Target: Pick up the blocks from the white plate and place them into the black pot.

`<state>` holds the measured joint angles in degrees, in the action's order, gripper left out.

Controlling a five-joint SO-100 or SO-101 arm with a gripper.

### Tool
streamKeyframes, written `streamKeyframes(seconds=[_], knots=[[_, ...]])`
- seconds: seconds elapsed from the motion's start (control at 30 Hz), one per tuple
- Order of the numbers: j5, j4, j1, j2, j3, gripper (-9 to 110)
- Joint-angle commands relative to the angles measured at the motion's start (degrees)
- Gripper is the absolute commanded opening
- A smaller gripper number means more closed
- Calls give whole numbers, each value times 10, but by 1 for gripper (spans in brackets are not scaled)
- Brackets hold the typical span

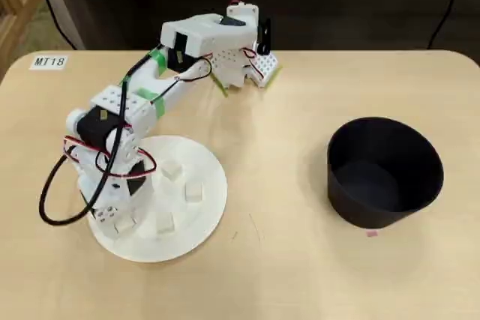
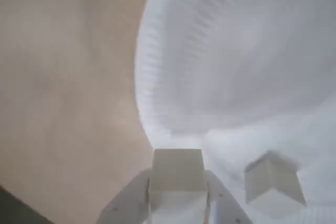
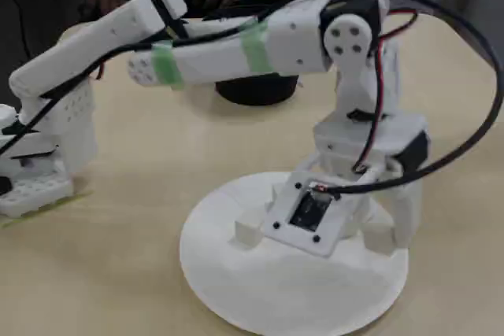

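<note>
Wrist view shows the tool straddling one block near the plate's rim, a finger on each side; it has clenched on the cube. A second block sits just beside it. In my judgement the hold may be shallow: only the lower part of the cube lies between the fingers, so a lift could tip it out or knock it into its neighbour. The pot stands well apart across the surface, a long carry if the grip is weak. Overhead, three more blocks lie clear on the plate, while the held cube shows between the fingertips, below the arm. The wrist picture is blurred.
</note>
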<state>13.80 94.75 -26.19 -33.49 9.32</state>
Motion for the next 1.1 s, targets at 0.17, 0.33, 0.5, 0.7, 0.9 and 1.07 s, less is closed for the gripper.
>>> streamKeyframes(seconds=[0.17,0.33,0.5,0.7,0.9,1.07], knots=[[-220,6,127,-247,-11,-2],[-291,6,266,-405,96,-2],[-350,-4,441,-585,311,-2],[-305,-315,600,-839,822,-2],[-280,-450,657,-834,980,-2],[-277,-536,667,-777,1011,-2]])
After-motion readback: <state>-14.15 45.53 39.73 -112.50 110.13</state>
